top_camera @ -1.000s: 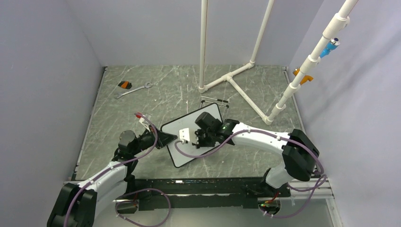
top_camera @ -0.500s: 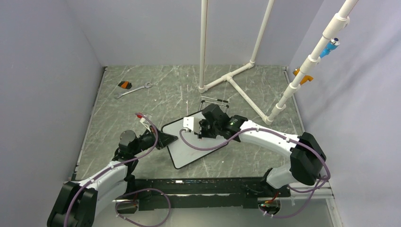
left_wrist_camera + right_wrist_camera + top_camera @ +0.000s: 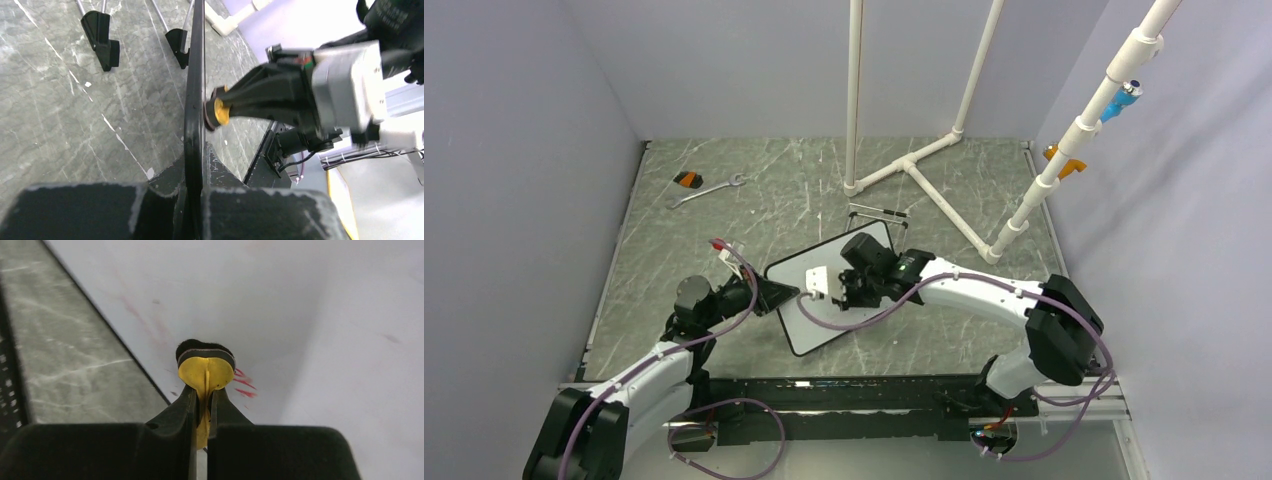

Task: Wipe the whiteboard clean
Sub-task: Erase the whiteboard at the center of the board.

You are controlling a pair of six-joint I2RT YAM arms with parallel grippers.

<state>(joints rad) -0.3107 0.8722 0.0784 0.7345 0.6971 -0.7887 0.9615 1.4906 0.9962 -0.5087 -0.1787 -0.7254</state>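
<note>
The whiteboard (image 3: 809, 320) stands tilted on the table's middle, white with a thin black frame. My left gripper (image 3: 790, 295) is shut on its left edge; in the left wrist view the black frame (image 3: 194, 90) runs edge-on between my fingers. My right gripper (image 3: 829, 290) is shut on a small yellow eraser (image 3: 206, 371) with a black felt pad, pressed on the board face (image 3: 310, 315). Faint red smears and short red strokes (image 3: 245, 385) lie beside the pad. The eraser also shows in the left wrist view (image 3: 218, 111).
A wrench (image 3: 706, 190) and a small orange-black item (image 3: 688, 180) lie at the back left. A white pipe frame (image 3: 914, 165) stands at the back middle and right. The board's wire stand feet (image 3: 102, 40) rest on the marble table.
My right gripper swept the eraser up toward the board's far edge, then came back down and left to about where it started. My left gripper has held still.
</note>
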